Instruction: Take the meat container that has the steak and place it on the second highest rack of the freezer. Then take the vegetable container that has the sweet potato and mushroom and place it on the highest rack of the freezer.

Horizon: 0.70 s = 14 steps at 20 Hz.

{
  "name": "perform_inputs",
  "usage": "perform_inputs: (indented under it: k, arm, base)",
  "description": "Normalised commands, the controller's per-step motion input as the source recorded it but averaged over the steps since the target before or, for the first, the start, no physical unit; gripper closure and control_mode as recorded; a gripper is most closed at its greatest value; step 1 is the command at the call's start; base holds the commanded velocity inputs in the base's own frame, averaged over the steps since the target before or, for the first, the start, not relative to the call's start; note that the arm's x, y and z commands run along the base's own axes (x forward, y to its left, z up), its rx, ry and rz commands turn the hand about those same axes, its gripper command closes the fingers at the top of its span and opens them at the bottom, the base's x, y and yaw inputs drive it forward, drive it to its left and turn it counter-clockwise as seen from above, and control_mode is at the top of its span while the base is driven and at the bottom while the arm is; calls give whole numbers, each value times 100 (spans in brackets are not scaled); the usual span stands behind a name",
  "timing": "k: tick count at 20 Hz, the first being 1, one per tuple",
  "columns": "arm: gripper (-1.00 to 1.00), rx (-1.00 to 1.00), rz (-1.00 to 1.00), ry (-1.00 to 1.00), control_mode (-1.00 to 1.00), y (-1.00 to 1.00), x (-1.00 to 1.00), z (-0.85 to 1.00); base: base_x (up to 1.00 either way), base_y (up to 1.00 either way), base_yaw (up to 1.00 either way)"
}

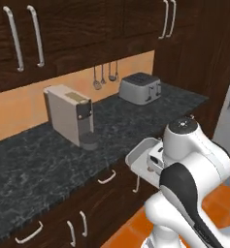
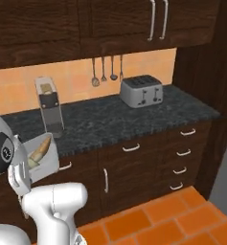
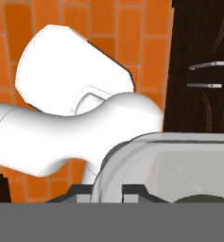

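Jaws: clamped on rim of vegetable container [image 3: 179,160], gripper [image 3: 108,191] at its near edge.
Vegetable container: pale grey tray, carried in air in front of lower cabinets [image 2: 143,167], clear of counter [image 1: 48,160].
Contents: sweet potato [image 2: 40,147], tan-orange, elongated; mushroom [image 2: 33,162], small, pale.
Writing: none legible.
Surroundings: dark speckled counter with coffee machine [image 1: 70,114], toaster [image 2: 141,91]; hanging utensils [image 2: 105,72]; orange tile floor [image 2: 148,220].

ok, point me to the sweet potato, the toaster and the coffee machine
sweet potato [image 2: 41,148], right base view, middle of the tuber in the held tray.
toaster [image 1: 139,88], left base view, middle of its front side.
coffee machine [image 1: 68,113], left base view, middle of its pale side panel.
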Motion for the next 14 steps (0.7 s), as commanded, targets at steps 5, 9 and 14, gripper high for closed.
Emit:
perform_inputs:
  k: [5, 9, 14]
  arm:
    - [100, 0, 0, 0, 100, 0, 0, 0]
    - [100, 0, 0, 0, 100, 0, 0, 0]
    - [100, 0, 0, 0, 100, 0, 0, 0]
  base:
    - [0, -28, -74]
    - [0, -35, -73]
    - [0, -44, -74]
